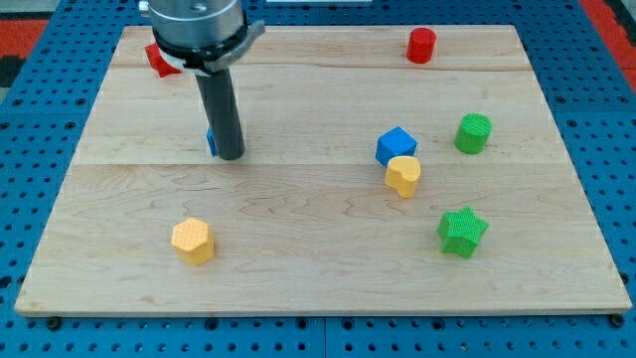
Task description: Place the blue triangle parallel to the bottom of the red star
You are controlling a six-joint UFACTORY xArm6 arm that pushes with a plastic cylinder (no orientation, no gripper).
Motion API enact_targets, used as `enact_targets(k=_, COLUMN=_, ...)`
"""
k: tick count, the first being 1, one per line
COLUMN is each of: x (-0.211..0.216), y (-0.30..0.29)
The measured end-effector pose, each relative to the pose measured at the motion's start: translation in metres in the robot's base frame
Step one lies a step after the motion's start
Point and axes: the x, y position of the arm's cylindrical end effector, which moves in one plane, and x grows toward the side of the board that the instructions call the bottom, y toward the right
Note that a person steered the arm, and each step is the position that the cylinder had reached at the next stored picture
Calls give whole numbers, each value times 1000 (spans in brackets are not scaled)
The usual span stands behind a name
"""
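Tip (231,155) sitting on the wooden board (318,278), pressing right against the blue triangle (212,141), mostly hiding it on the view's left side. No pincer here, just a bare rod. Red star (159,60) peeking out behind the arm near the view's top left. Elsewhere: red cylinder (421,46), green cylinder (474,133), blue cube (396,145) touching yellow heart (403,175), green star (462,231), yellow hexagon (193,241).

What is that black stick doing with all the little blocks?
The stick is a robot arm's rod. My tip is pressed against a blue block, mostly hidden behind the rod, so its shape is unclear. A red block, partly covered by the arm, sits above it near the board's top-left corner. The other blocks lie untouched, away from the tip.
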Motion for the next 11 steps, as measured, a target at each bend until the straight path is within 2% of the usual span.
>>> enact_targets(k=1, x=-18, y=-10)
enact_targets(k=2, x=-20, y=48)
enact_targets(k=3, x=-61, y=2)
enact_targets(k=4, x=-71, y=-52)
enact_targets(k=5, x=-46, y=-59)
enact_targets(k=6, x=-61, y=-20)
enact_targets(k=8, x=-38, y=46)
enact_targets(k=10, x=-35, y=-54)
enact_targets(k=11, x=-22, y=-47)
